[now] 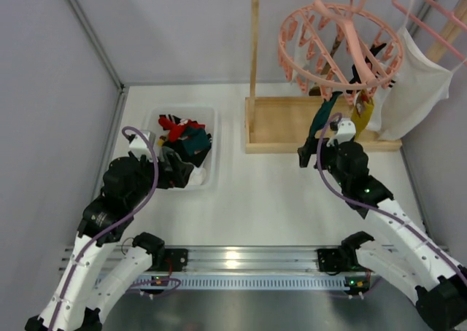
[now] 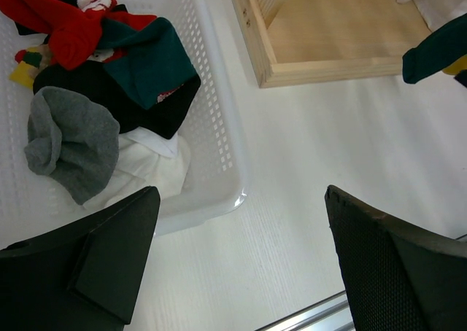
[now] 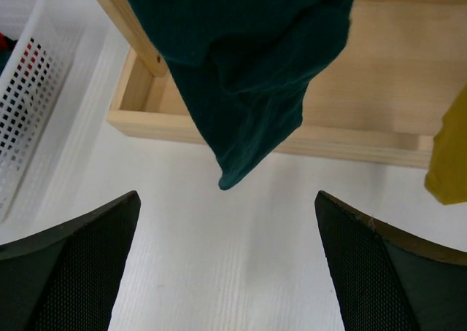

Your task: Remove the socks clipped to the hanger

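Note:
The round pink peg hanger (image 1: 339, 43) hangs from the wooden rail at the back right. A teal sock (image 1: 321, 118) and a mustard yellow sock (image 1: 363, 114) hang from its pegs, with a dark sock above them. In the right wrist view the teal sock (image 3: 241, 68) dangles just ahead of my jaws and the yellow sock (image 3: 446, 156) is at the right edge. My right gripper (image 3: 226, 273) is open and empty, just below the teal sock. My left gripper (image 2: 241, 273) is open and empty beside the white basket (image 2: 219, 127), which holds several loose socks.
A wooden stand base (image 1: 321, 127) lies under the hanger. A large white garment (image 1: 416, 83) hangs on a plain pink hanger at the right. Grey walls close in both sides. The metal rail (image 1: 241, 262) runs along the near edge.

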